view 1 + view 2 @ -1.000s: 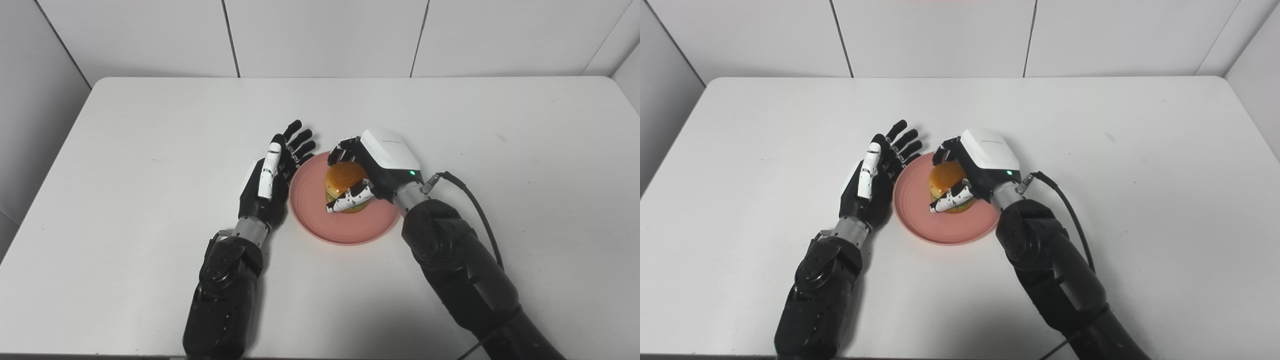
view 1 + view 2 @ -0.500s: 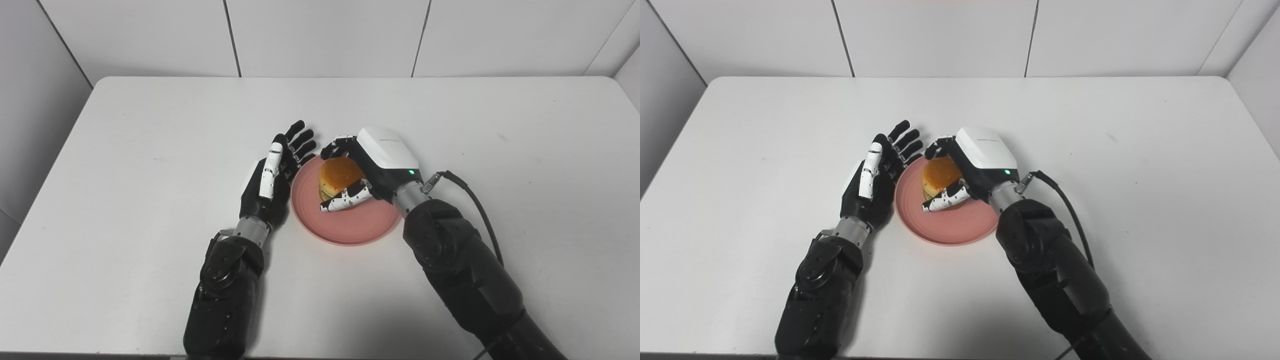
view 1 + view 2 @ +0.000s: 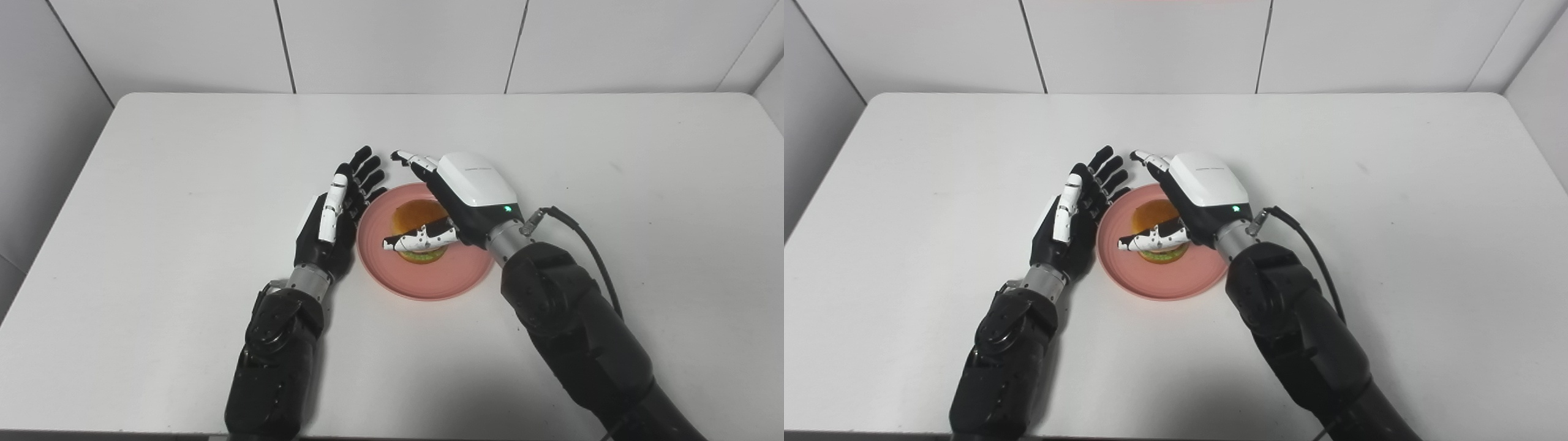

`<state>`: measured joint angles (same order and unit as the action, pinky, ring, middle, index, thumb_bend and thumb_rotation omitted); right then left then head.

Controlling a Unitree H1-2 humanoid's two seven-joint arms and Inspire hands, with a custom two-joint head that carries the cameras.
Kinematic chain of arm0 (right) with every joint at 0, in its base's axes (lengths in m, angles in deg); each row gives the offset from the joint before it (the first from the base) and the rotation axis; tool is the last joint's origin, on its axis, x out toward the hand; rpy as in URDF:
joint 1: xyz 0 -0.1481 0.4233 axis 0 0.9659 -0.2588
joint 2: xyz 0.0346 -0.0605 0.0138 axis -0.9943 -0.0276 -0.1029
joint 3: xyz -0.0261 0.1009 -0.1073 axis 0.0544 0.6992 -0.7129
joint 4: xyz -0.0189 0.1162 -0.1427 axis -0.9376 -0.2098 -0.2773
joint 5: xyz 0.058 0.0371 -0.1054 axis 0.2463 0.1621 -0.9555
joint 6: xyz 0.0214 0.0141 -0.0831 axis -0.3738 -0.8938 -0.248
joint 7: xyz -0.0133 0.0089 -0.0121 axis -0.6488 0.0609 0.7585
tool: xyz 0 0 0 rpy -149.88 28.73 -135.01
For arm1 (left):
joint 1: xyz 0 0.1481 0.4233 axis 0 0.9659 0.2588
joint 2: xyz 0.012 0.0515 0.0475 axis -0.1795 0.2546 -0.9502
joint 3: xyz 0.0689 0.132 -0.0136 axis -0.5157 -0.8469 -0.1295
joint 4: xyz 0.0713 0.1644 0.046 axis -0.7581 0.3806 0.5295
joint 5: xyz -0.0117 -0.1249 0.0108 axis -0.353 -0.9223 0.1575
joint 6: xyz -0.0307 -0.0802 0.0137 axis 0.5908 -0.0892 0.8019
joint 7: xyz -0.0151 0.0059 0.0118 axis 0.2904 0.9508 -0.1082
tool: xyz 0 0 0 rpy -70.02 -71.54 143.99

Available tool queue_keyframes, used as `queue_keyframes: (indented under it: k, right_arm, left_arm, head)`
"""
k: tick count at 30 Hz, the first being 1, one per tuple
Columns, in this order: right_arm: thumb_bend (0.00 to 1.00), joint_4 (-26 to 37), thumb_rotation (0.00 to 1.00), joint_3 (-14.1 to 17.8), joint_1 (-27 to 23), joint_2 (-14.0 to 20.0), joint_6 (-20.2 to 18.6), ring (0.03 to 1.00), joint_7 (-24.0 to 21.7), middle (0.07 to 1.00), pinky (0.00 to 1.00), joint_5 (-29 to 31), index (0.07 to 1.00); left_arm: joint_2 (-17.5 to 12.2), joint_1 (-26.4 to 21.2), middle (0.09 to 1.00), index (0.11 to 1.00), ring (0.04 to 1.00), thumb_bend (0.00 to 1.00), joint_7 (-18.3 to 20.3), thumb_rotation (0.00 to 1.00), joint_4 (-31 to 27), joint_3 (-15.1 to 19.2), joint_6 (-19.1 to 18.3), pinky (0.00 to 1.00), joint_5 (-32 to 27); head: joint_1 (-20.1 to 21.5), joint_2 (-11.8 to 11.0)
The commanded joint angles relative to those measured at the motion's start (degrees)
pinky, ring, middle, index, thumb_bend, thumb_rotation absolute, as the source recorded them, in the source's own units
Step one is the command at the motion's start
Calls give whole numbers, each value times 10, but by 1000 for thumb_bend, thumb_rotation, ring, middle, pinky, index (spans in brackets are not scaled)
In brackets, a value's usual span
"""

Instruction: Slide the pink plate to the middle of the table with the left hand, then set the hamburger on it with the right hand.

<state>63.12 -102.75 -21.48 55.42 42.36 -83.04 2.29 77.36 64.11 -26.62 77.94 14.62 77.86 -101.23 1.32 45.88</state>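
Note:
The pink plate (image 3: 429, 278) lies near the middle of the white table (image 3: 184, 153). A hamburger (image 3: 415, 217) with an orange bun rests on it, partly hidden by my right hand. My right hand (image 3: 456, 199) hovers over the burger with its fingers spread straight out and its thumb in front of the bun, holding nothing. My left hand (image 3: 334, 214) stands open on its edge against the plate's left rim, fingers pointing away from me.
A black cable (image 3: 582, 245) loops off my right wrist over the table. White walls (image 3: 392, 43) close in the table at the back and on both sides.
My right hand has opened: its fingers uncurled from the hamburger and now stretch forward. The burger has settled on the plate. The left hand has stayed put.

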Motion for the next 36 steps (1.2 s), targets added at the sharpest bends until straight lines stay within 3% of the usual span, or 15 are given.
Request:
queue_keyframes:
  k: [1, 6, 9, 12, 17, 18, 20, 30, 32, 36]
  right_arm:
    - [1000, 25, 559, 8, -23, 4, 16, 810, -3, 878, 640, -6, 891]
    - [1000, 31, 576, 20, -21, 9, 14, 851, -16, 913, 684, 2, 920]
    - [1000, 37, 642, 34, -16, 10, 18, 894, -15, 957, 730, 13, 969]
    - [1000, 48, 674, 73, 0, 11, 36, 930, 10, 987, 772, 65, 993]
    - [980, 48, 808, 143, 41, -7, 72, 944, 62, 1000, 734, 157, 1000]
    - [945, 46, 920, 152, 48, -9, 81, 963, 73, 1000, 802, 168, 1000]
    - [911, 40, 984, 172, 69, -16, 98, 976, 100, 1000, 859, 193, 1000]
    - [820, 25, 1000, 208, 142, -46, 137, 984, 169, 1000, 904, 254, 1000]
    - [711, 12, 1000, 212, 157, -49, 157, 977, 181, 1000, 905, 269, 1000]
    - [663, 0, 1000, 214, 183, -61, 170, 983, 192, 1000, 917, 294, 1000]
  left_arm:
    - [-2, 23, 949, 920, 948, 397, -9, 1000, 26, 0, -37, 917, 5]
    - [0, 24, 947, 921, 954, 394, -8, 1000, 23, 4, -43, 928, -5]
    - [0, 24, 947, 908, 955, 400, -7, 1000, 24, 5, -41, 931, -6]
    - [-3, 25, 927, 894, 931, 403, -7, 1000, 22, 5, -30, 916, 0]
    - [-9, 29, 904, 892, 904, 407, -7, 1000, 19, 4, -16, 915, 10]
    - [-11, 30, 906, 894, 902, 405, -7, 1000, 18, 4, -13, 916, 11]
    - [-14, 35, 907, 898, 900, 407, -9, 1000, 11, 2, -6, 914, 17]
    - [-25, 67, 919, 916, 912, 417, -14, 1000, -15, 1, 19, 920, 44]
    - [-26, 77, 929, 929, 919, 413, -13, 1000, -17, 2, 30, 920, 47]
    - [-28, 93, 940, 942, 928, 414, -15, 1000, -18, -1, 61, 924, 62]
  head:
    - [0, 0]
    - [2, -2]
    - [3, -3]
    - [5, -7]
    - [9, -12]
    - [9, -12]
    - [10, -13]
    - [13, -15]
    - [13, -15]
    - [12, -15]
